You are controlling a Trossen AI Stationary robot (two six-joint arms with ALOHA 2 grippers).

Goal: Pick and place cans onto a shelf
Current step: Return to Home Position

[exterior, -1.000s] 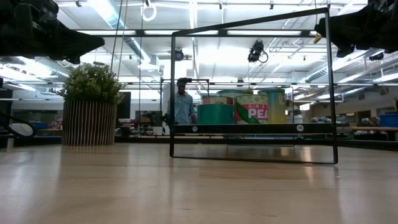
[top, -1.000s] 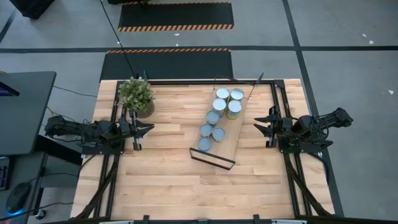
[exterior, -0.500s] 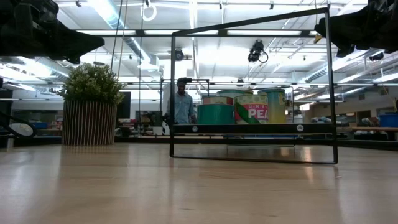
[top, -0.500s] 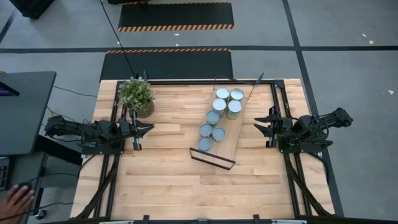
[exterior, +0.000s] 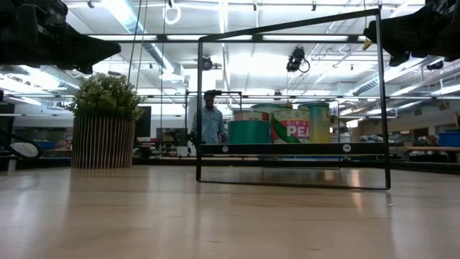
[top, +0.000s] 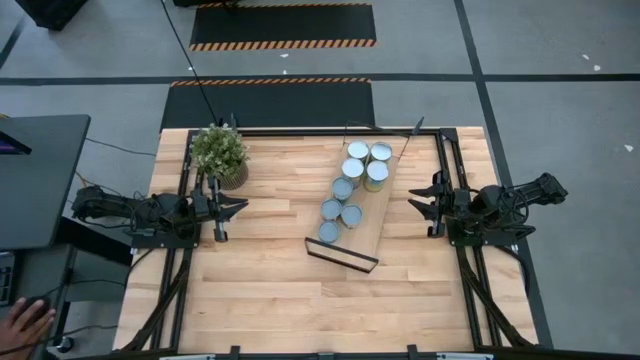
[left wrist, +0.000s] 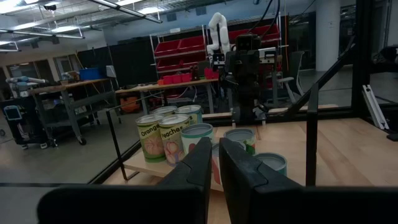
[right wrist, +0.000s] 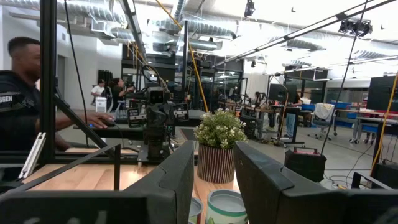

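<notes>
Eight cans (top: 350,190) sitting on the shelf (top: 363,238)
Left gripper (top: 242,207) near the plant (top: 220,152), jaws barely apart; right gripper (top: 413,202) beside shelf, jaws apart

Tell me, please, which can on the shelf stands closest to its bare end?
The last can in the line, next to the shelf's bare stretch; every other can stands farther toward the table's far edge.
</notes>
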